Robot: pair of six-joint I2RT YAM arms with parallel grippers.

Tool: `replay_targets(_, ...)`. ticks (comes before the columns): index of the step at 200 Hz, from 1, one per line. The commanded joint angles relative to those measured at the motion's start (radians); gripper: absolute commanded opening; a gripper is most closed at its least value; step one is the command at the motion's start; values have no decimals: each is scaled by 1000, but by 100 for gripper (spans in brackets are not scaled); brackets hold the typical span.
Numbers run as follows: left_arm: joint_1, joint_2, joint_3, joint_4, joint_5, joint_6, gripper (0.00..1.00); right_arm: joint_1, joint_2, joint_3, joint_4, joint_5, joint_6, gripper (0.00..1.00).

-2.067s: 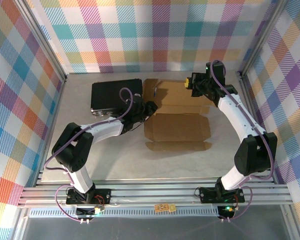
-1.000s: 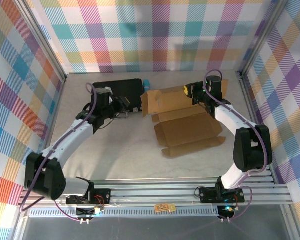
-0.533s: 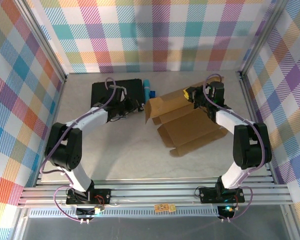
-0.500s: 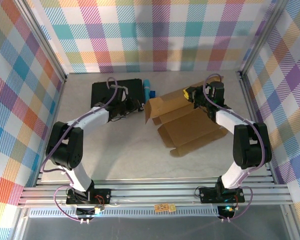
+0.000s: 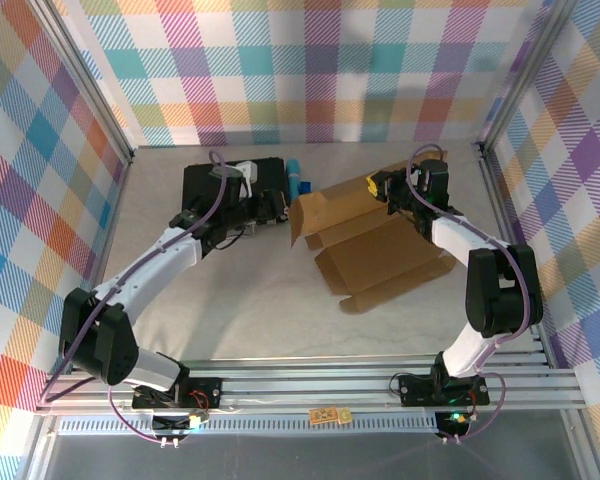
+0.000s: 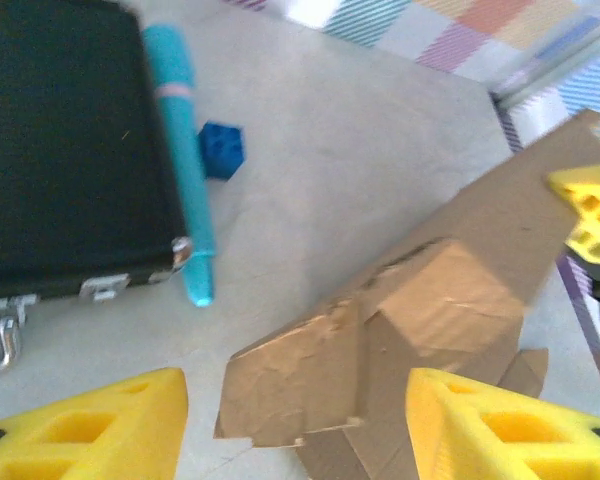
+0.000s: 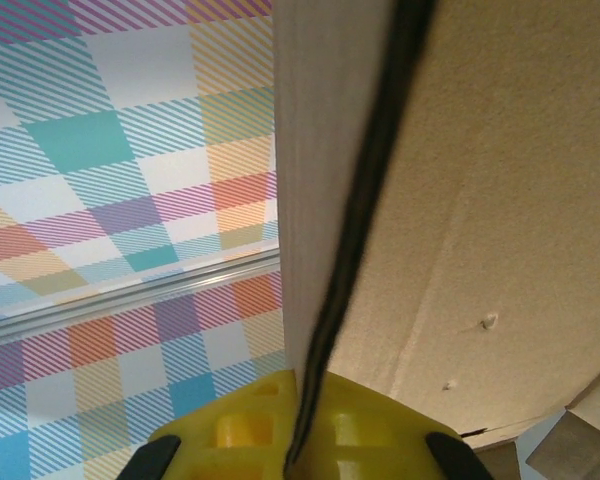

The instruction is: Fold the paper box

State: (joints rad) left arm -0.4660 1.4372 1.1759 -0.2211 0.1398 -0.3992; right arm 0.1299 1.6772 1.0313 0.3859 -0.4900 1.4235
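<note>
Left end effector (image 6: 295, 400), fingers apart and empty, hovers at the crumpled left flap of the paper box (image 5: 385, 255), right of centre on the table (image 5: 240, 300). Right end effector (image 5: 378, 186) is clamped on its raised far panel. Black case (image 5: 205, 185) and teal pen (image 5: 298, 180) lie just left.

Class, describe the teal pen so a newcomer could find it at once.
Find the black case at the far left of the table. Alongside its right edge, between it and the brown paper box, lies the teal pen. It is the only long slim cylinder, with a pale pink band, unlike the stubby dark-blue block beside it.
</note>
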Motion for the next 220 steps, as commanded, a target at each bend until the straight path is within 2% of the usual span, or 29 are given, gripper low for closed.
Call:
replay_targets(1, -44, 60, 63, -164, -13, 154, 62, -4, 18, 36, -8, -4, -11, 0)
replay_targets(25, -56, 141, 159, -228, -26, 213, 64, -4, 14, 33, -18, -5, -12, 0)
replay_targets(58, -101, 262, 247, -275, -47, 260, 63, -5, 17, 36, -18, -4, -8, 0)
replay_targets(71, -125, 301, 271, -296, -98, 262, 58, -4, 18, 36, -17, -1, -5, 0)
replay_targets(88, -153, 329, 285, -307, -208, 229, 44, -3, 18, 33, -4, 3, 4, 0)
replay_targets(120, -213, 322, 253, -257, -365, 106, 20, 3, 16, 2, 65, 24, 42, 0)
replay_targets(149, -293, 344, 269, -260, -511, -63, 2, 14, 10, -49, 149, 51, 76, 0)
replay_targets(179, -351, 382, 288, -295, -624, -249, 0, 27, 15, -92, 220, 82, 119, 0)
replay_targets(220, -352, 415, 300, -284, -633, -424, 0, 42, 16, -100, 230, 94, 128, 0)
